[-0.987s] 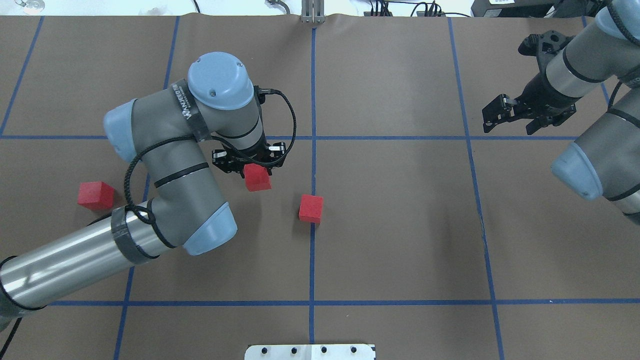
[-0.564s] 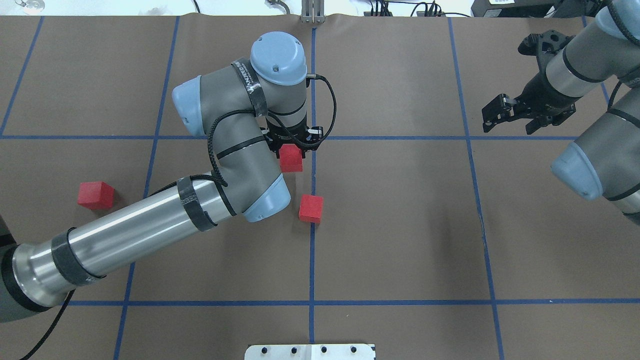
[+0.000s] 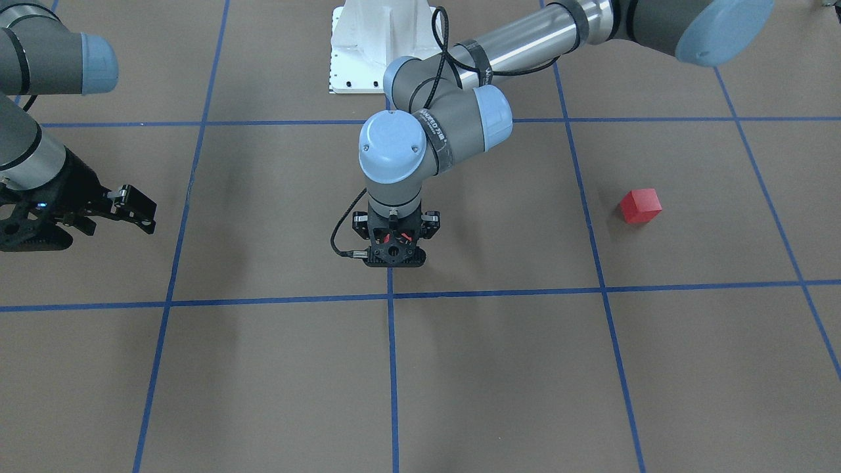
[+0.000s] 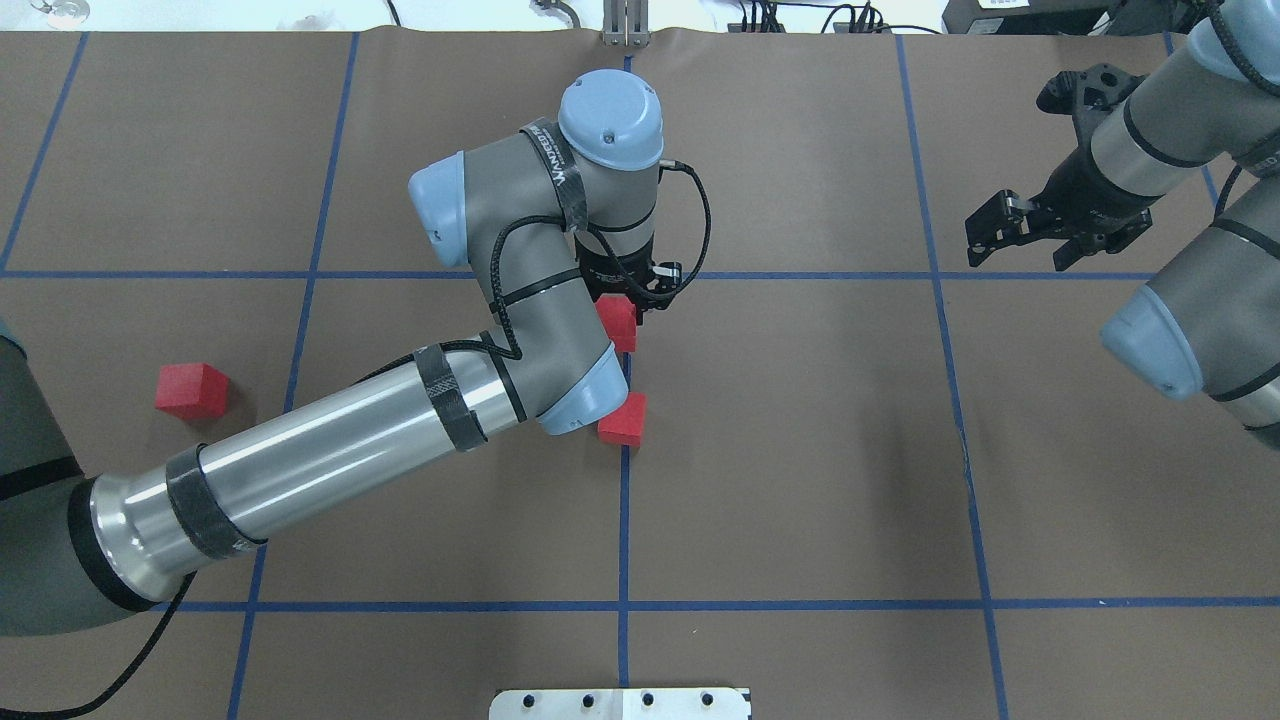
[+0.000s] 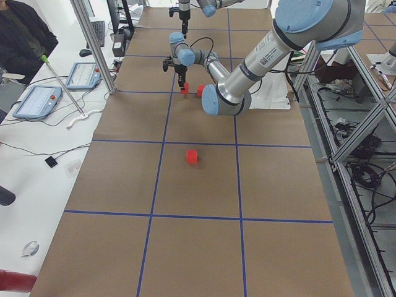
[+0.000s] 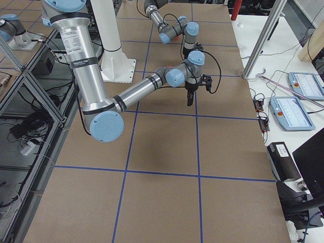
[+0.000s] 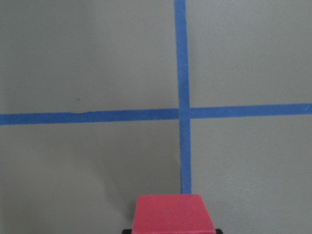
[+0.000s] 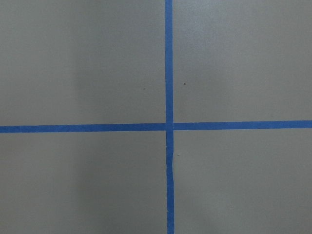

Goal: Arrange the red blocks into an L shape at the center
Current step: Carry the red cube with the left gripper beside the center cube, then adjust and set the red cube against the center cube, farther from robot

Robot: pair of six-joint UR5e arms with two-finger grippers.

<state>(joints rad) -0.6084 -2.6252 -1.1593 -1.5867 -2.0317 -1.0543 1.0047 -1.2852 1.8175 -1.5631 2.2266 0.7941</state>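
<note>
Three red blocks (image 4: 625,420) counted: one clamped in the left gripper (image 4: 628,300) at the centre line (image 4: 624,520), two lying loose; right gripper (image 4: 1018,248) spread, empty.

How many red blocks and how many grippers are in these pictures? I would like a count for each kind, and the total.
Red blocks: 3
Grippers, left and right: 2
Total: 5
</note>
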